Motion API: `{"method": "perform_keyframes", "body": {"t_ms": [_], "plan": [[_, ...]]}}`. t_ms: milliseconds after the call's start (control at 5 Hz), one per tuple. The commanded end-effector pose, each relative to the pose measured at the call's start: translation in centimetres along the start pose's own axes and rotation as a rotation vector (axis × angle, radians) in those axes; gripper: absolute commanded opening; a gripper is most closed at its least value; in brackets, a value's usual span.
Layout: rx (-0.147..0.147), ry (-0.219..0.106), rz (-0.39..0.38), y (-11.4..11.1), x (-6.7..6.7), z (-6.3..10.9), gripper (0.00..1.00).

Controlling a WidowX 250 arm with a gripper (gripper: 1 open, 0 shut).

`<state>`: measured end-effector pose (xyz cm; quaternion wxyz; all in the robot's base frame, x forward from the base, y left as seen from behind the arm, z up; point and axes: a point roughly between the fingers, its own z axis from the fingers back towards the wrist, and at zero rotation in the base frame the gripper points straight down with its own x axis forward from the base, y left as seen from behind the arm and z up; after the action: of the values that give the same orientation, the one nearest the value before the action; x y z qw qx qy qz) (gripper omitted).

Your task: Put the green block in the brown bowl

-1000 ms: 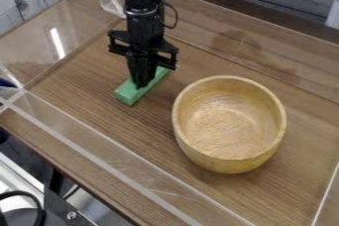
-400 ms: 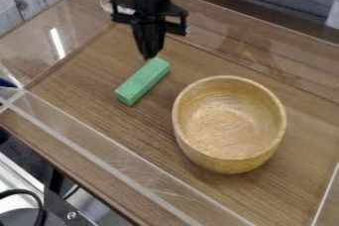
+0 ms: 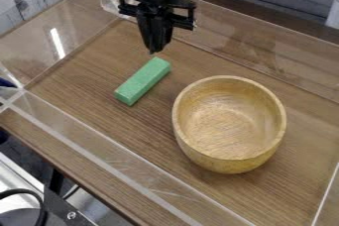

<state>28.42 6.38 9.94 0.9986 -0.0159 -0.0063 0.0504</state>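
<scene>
Pickup isn't done: green block (image 3: 142,80) lies below your empty gripper (image 3: 157,46), jaws nearly together. You'd descend, grip, carry to brown bowl (image 3: 229,123).

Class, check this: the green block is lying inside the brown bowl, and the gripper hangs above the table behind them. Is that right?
Not quite. The camera view shows the green block lying on the wooden table, to the left of the brown bowl, not inside it; the bowl holds nothing. The rest stands: the gripper hangs above the table behind them.

Grainy wooden brown bowl (image 3: 231,123) — matt, plain green block (image 3: 142,80).
</scene>
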Motion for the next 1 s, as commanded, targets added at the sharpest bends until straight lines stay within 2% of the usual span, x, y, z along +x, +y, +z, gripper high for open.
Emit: {"method": "perform_keyframes", "body": {"t_ms": [0,400,800], "plan": [[0.022,-0.044,0.009,1.0,0.8,0.7,1.0],[0.047,-0.025,0.017,2.6,0.8,-1.6,1.0],[0.072,0.0,0.026,3.8,0.3,-4.4,1.0]]}}
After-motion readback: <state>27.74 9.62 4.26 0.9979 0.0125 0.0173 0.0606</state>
